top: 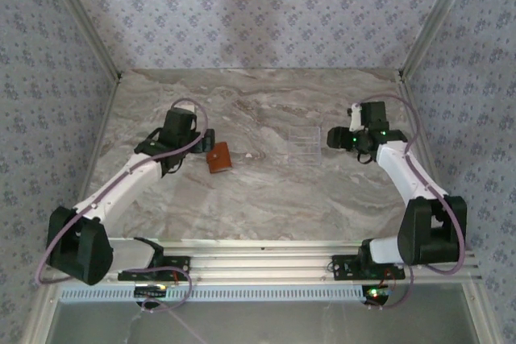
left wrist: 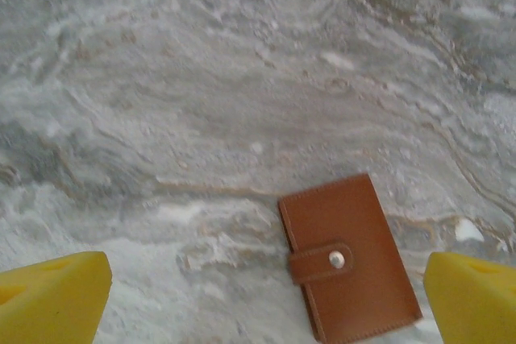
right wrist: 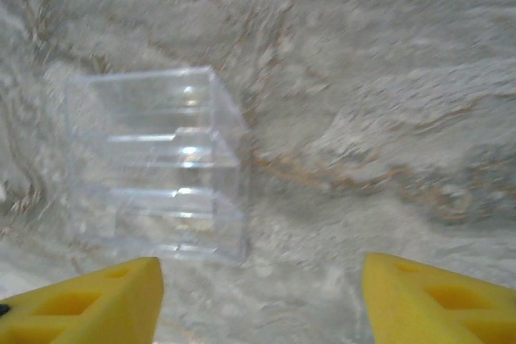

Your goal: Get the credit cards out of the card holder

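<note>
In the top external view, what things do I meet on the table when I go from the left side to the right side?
left tool → brown card holder → clear plastic tray → right tool

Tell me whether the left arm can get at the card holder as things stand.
Probably yes: the open left gripper hovers over the closed card holder, which lies flat on the table, nothing between.

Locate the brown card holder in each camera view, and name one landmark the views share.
Top external: card holder left of centre, beside the left gripper.
Left wrist: lower right, closed, strap snapped.
Right wrist: camera faces the clear tray.
Shared landmark: marble table.
</note>
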Robot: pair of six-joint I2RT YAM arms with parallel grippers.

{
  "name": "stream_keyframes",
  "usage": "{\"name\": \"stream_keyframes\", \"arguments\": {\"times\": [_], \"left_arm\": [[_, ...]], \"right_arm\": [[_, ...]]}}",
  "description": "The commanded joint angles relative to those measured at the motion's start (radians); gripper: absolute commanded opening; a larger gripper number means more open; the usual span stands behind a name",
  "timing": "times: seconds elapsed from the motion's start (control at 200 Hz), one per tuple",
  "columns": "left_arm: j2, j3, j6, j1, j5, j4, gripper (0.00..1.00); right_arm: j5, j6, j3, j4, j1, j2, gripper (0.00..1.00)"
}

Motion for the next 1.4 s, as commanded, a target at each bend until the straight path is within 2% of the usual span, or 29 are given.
{"name": "stream_keyframes", "arguments": {"times": [0.0,0.12,0.315,0.445,0.944,1.229,1.394], "left_arm": [[0.040,0.058,-0.106,-0.026,0.026,-0.170,0.99],[0.065,0.064,-0.212,-0.032,0.040,-0.175,1.00],[0.076,0.033,-0.293,-0.031,0.087,-0.105,0.99],[0.092,0.031,-0.299,-0.031,0.112,-0.090,0.99],[0.111,0.044,-0.299,-0.032,0.094,-0.130,1.00],[0.122,0.057,-0.297,-0.031,0.077,-0.149,0.99],[0.142,0.072,-0.289,-0.032,0.071,-0.166,1.00]], "right_arm": [[-0.023,0.023,0.041,-0.129,0.036,0.041,0.63],[-0.008,0.016,0.055,-0.131,0.076,0.073,0.54],[0.019,0.020,0.069,-0.110,0.094,0.137,0.43],[0.020,0.017,0.092,-0.089,0.099,0.189,0.38],[0.023,0.012,0.173,-0.047,0.114,0.371,0.28],[0.041,0.013,0.185,-0.050,0.140,0.396,0.20],[0.095,0.034,0.208,-0.069,0.178,0.404,0.17]]}}
